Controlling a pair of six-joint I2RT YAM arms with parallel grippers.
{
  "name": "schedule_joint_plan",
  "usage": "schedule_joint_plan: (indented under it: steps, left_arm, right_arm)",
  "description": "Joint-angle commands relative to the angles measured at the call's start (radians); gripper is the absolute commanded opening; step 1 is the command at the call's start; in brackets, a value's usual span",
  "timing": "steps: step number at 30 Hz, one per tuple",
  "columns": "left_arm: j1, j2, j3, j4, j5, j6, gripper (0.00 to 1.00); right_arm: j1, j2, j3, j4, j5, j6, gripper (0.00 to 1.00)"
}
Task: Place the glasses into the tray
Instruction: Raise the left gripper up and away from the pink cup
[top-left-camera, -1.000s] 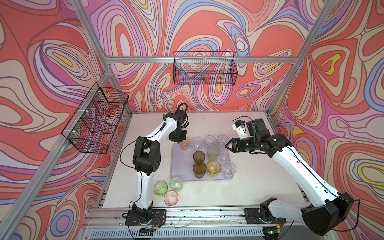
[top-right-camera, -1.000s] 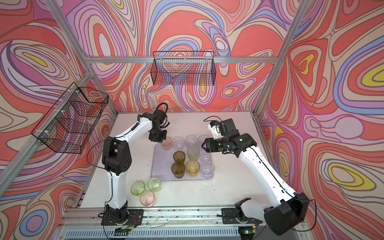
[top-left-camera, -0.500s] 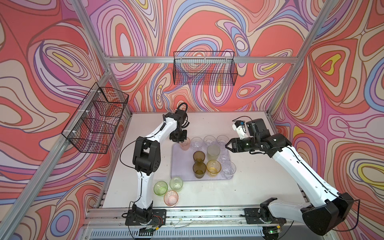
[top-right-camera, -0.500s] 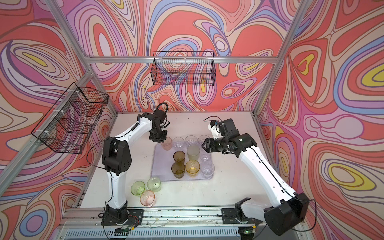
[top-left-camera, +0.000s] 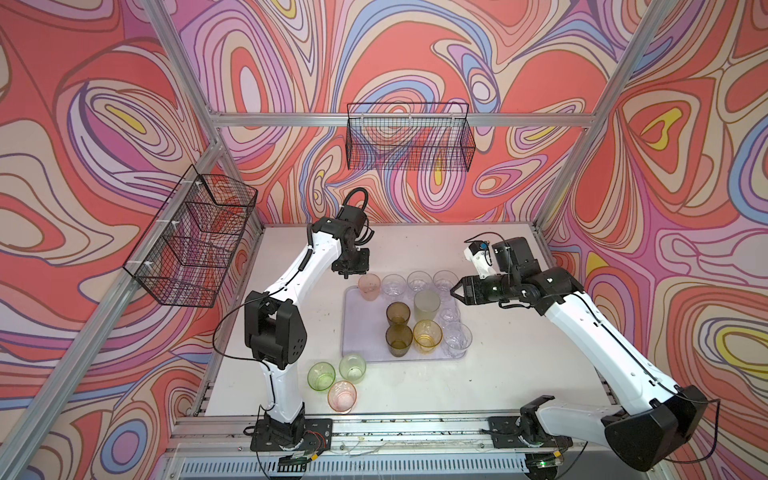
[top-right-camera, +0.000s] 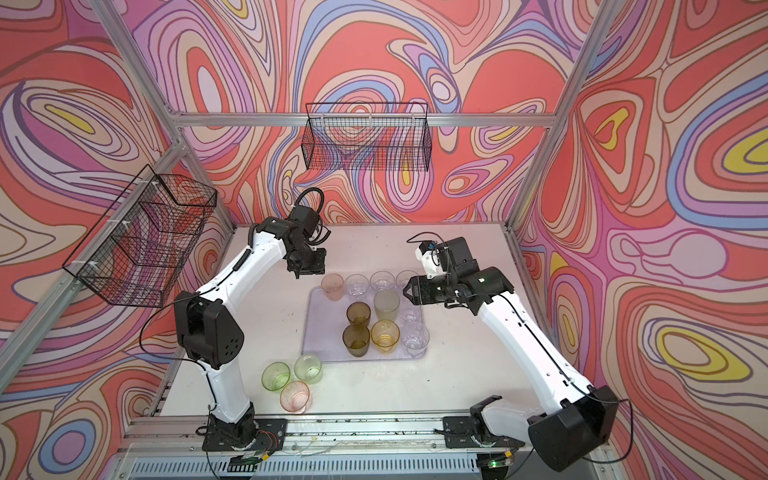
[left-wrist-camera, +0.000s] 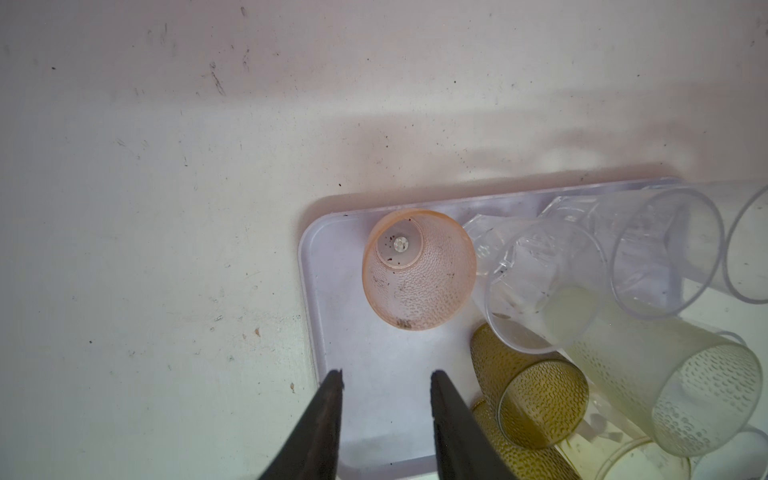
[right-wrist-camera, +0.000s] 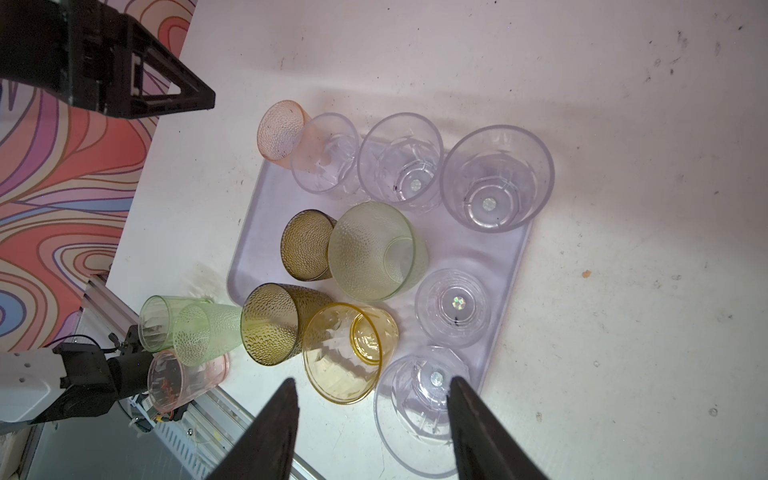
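Observation:
The lilac tray (top-left-camera: 358, 332) (top-right-camera: 323, 332) (left-wrist-camera: 374, 374) (right-wrist-camera: 257, 249) lies mid-table and holds several glasses: clear, pale green, olive-brown and amber ones. A pink glass (top-left-camera: 369, 286) (top-right-camera: 332, 286) (left-wrist-camera: 419, 270) (right-wrist-camera: 282, 133) stands upright in the tray's far left corner. My left gripper (top-left-camera: 346, 276) (top-right-camera: 300, 274) (left-wrist-camera: 386, 378) hovers just above and to the left of it, open and holding nothing. At the tray's far right, my right gripper (top-left-camera: 454, 292) (top-right-camera: 405, 291) (right-wrist-camera: 372, 384) is open and empty. Off the tray at the front left stand a green glass (top-left-camera: 321, 376), a pale green glass (top-left-camera: 352, 368) and a pink glass (top-left-camera: 342, 396).
One black wire basket (top-left-camera: 195, 241) hangs on the left wall and another (top-left-camera: 409, 137) on the back wall. An aluminium rail (top-left-camera: 395, 428) with both arm bases runs along the table's front edge.
My left gripper's jaws have spread apart and let go of the pink glass, which now stands free in the tray's corner. The right arm has not moved.

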Motion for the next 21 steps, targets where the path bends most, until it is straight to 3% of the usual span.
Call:
schedule_joint_plan:
  steps: [1,13,21]
  left_arm:
    - [0.005,-0.048,-0.013,-0.075,0.002,0.002,0.40]
    - [0.003,-0.196,-0.113,-0.084,0.048,0.046,0.41]
    - [-0.007,-0.276,-0.195,-0.146,0.021,0.070,0.41]
  right_arm:
    - [-0.003,-0.006,0.013,0.026,-0.011,-0.017,0.59]
    - [-0.003,-0.021,0.005,0.021,0.008,-0.031,0.59]
    - [-0.003,-0.023,-0.001,0.021,0.008,-0.033,0.59]
